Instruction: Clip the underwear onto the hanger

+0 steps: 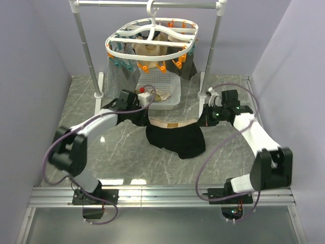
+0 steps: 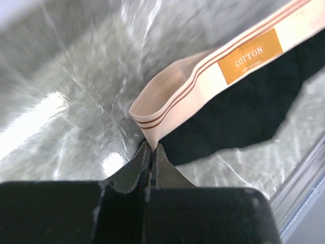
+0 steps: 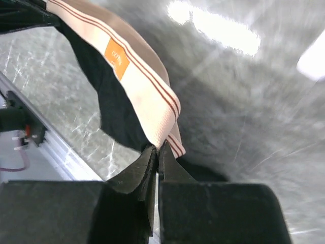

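Note:
The black underwear (image 1: 175, 140) with a beige waistband hangs stretched between my two grippers, just above the table in front of the basket. My left gripper (image 1: 144, 118) is shut on the waistband's left end (image 2: 152, 133). My right gripper (image 1: 201, 121) is shut on the waistband's right end (image 3: 165, 133). An orange label (image 2: 250, 56) shows on the band, and it also shows in the right wrist view (image 3: 116, 56). The white oval hanger (image 1: 152, 40) hangs by its hook from the rail at the back, with orange and teal clothespins around its rim.
A white perforated basket (image 1: 175, 99) with beige garments stands under the hanger. The grey rail stand (image 1: 84, 40) has posts left and right. A grey mesh cloth (image 1: 119, 79) and a beige garment (image 1: 150, 51) hang from the hanger. A metal rail (image 1: 162, 195) edges the table front.

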You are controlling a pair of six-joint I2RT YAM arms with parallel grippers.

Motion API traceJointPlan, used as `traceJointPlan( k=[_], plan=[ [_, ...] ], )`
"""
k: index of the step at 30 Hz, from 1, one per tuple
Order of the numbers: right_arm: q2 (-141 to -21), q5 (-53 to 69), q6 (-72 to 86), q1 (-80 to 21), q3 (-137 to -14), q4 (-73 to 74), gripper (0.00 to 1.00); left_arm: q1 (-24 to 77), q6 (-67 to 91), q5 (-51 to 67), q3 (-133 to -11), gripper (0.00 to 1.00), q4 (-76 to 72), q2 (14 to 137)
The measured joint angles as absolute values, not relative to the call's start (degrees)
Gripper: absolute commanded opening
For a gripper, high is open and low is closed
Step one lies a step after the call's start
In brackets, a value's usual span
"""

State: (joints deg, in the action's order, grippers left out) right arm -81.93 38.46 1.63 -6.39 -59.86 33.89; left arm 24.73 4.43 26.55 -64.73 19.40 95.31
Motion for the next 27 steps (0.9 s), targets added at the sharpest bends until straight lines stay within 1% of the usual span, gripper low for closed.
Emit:
traceJointPlan(
  k=[7, 13, 18, 22, 23, 24, 25, 26, 27],
  plan=[
    [-60.97, 40.27, -5.30, -6.44, -55.59, 31.53, 0.00, 24.73, 1.52, 25.80, -59.46, 0.00, 19.59, 73.78],
    [-45.63, 42.09, -10.44, -9.21, -50.78, 31.29, 0.00, 25.02, -1.89, 26.35, -56.73, 0.01, 25.43, 61.56],
    [-37.85, 42.35, -11.38, -15.00, -48.51, 31.70, 0.00, 25.71, -4.84, 27.24, -56.16, 0.01, 33.91, 54.00],
    [-37.19, 39.92, -10.26, -16.91, -47.22, 30.24, 0.00, 26.13, -6.37, 26.63, -56.18, 0.01, 37.17, 53.41],
    [-39.55, 38.37, -10.02, -16.91, -46.89, 29.30, 0.00, 26.39, -6.28, 26.02, -56.42, 0.08, 37.39, 54.54],
    [-41.80, 37.17, -9.98, -16.95, -46.78, 28.40, 0.00, 26.68, -6.24, 25.21, -56.69, 0.18, 37.28, 56.07],
    [-45.21, 35.51, -9.98, -16.99, -46.78, 27.53, 0.09, 26.87, -5.93, 24.12, -57.12, 0.28, 37.17, 58.19],
    [-48.75, 34.22, -9.96, -16.99, -46.83, 26.44, 0.28, 27.00, -5.26, 22.63, -57.69, 0.41, 36.67, 61.47],
    [-52.01, 32.93, -9.80, -16.99, -46.87, 25.54, 0.54, 27.05, -4.64, 20.86, -58.39, 0.46, 35.88, 64.75]
  ],
)
